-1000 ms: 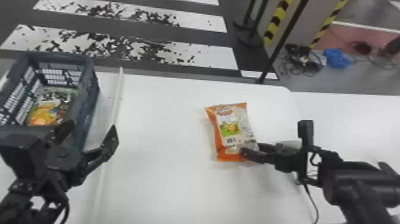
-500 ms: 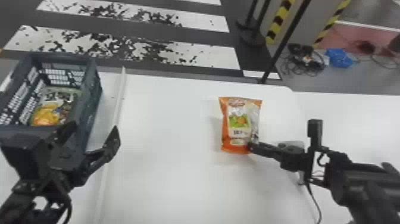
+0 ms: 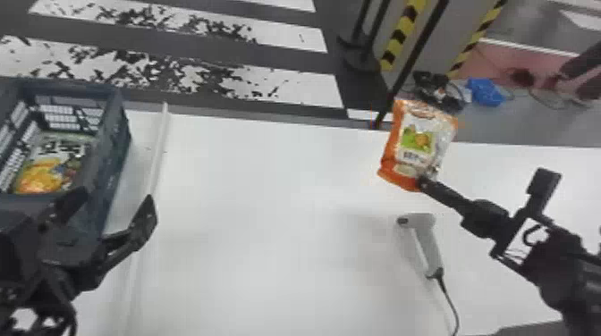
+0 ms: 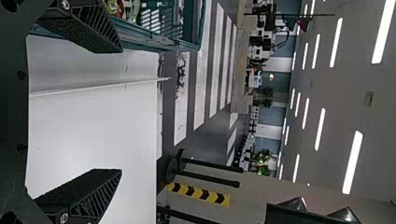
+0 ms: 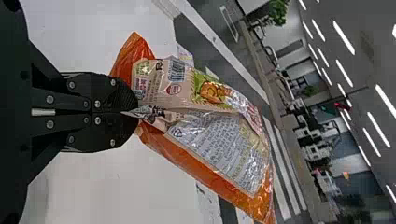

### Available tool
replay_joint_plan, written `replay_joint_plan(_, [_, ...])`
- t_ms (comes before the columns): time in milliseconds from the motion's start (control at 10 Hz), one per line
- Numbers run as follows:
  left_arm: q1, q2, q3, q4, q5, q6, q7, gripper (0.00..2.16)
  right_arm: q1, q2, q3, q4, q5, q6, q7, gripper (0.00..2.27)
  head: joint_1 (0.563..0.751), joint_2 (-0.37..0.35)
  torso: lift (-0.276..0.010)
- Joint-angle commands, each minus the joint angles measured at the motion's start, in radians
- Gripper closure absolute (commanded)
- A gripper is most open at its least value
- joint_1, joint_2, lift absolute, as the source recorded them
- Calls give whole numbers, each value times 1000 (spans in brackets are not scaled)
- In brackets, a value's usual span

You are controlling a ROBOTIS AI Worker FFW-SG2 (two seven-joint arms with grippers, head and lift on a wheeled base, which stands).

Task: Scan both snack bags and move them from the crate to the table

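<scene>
Here, right gripper (image 3: pixel 421 181) is pinching one glossy snack bag (image 3: pixel 418 142); left gripper (image 3: pixel 116 197) is gaping near the crate's (image 3: pixel 112 149) corner, seemingly one bag (image 3: pixel 42 176) inside.

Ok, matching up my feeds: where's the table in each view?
Head view: the table stretches rightward from the crate, with the scanner lying on it.
Left wrist view: the table shows between the left gripper's open fingers.
Right wrist view: behind the right gripper and its orange snack bag.
Shared landmark: white floor stripes past the table's far edge.
</scene>
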Motion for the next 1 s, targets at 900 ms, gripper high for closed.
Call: replay_joint_plan(900, [-3, -1, -2, 0, 0, 0, -2, 80, 27, 61, -220, 207, 1, -78, -550, 2256, 695, -350, -88])
